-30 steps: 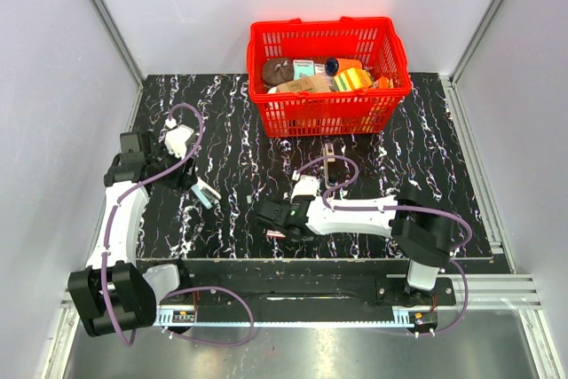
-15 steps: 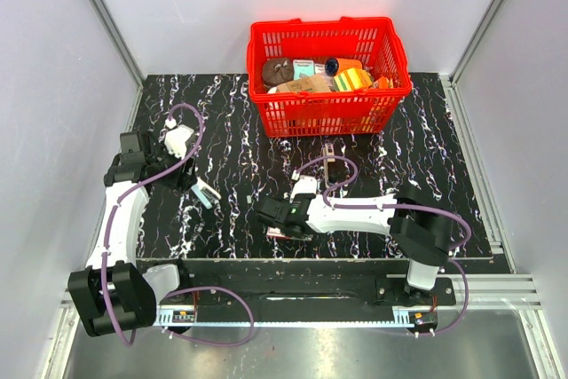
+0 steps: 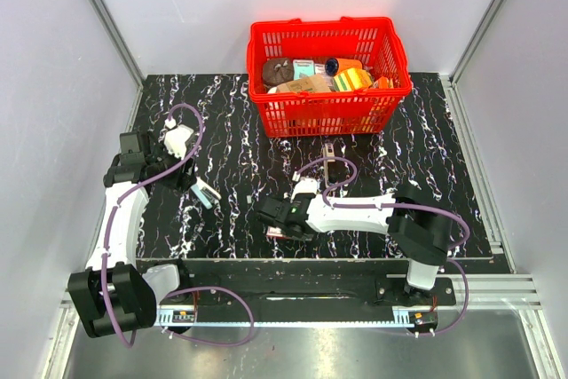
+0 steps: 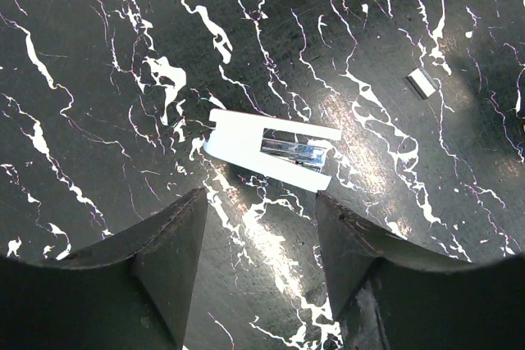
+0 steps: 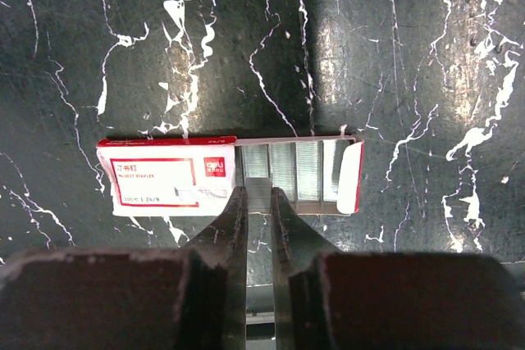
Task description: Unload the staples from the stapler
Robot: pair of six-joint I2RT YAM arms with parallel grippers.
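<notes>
In the right wrist view my right gripper [image 5: 257, 196] is shut on a short silvery strip of staples [image 5: 257, 184], holding it at the open end of a flat red-and-white box [image 5: 172, 178]. More strips lie in the box. In the top view the right gripper [image 3: 269, 216] is near the table's front edge, over the box [image 3: 276, 232]. My left gripper [image 4: 261, 227] is open and empty, just short of the small white stapler [image 4: 246, 141], which lies flat with its metal channel showing. The stapler also shows in the top view [image 3: 205, 193], beside the left gripper [image 3: 186, 177].
A red basket [image 3: 390, 95] full of assorted items stands at the back centre. A thin dark bar [image 3: 330, 166] lies on the marble mat behind the right arm. A small silvery scrap [image 4: 422, 82] lies beyond the stapler. Grey walls close in on both sides.
The right arm has shifted very slightly. The left arm, stapler and box have not moved.
</notes>
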